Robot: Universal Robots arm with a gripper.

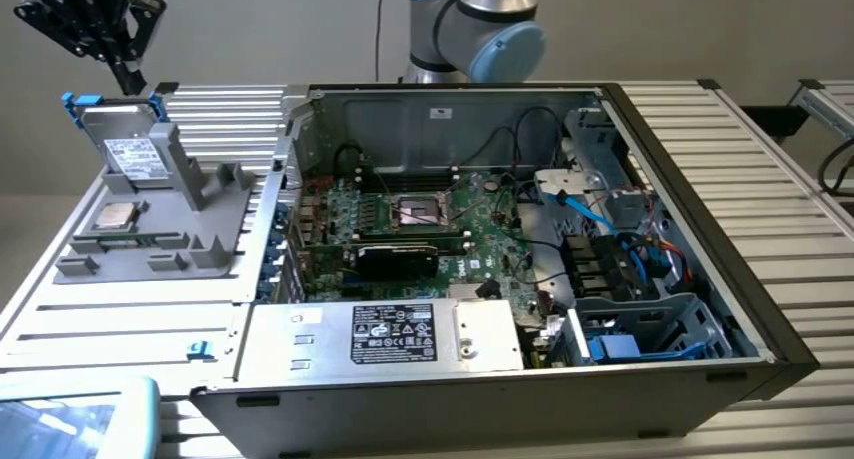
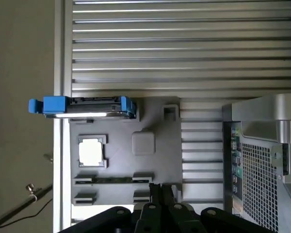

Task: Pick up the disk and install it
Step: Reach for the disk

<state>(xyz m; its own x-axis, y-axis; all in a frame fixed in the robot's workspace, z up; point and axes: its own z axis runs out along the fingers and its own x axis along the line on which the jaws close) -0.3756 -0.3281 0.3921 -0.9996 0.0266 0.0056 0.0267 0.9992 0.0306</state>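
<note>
The disk (image 1: 132, 151) stands upright in a grey holder (image 1: 158, 241) on the table at the exterior view's left; it is silver-grey with a white label and sits in a blue frame. My gripper (image 1: 131, 81) hangs above the holder, off to one side of the disk, fingers pointing down, shut and holding nothing. In the wrist view the disk (image 2: 87, 108) is seen edge-on, with blue clips at both ends. My gripper (image 2: 161, 193) is some way off from it, over the holder's far edge, fingers (image 2: 155, 194) pressed together.
A small square CPU chip (image 1: 115, 217) (image 2: 91, 152) lies in the holder near the disk. The open computer case (image 1: 694, 179) fills the middle, with its motherboard (image 1: 427, 224), a silver box with a black label (image 1: 400, 334) and a blue-railed bay (image 1: 641, 339) in one corner.
</note>
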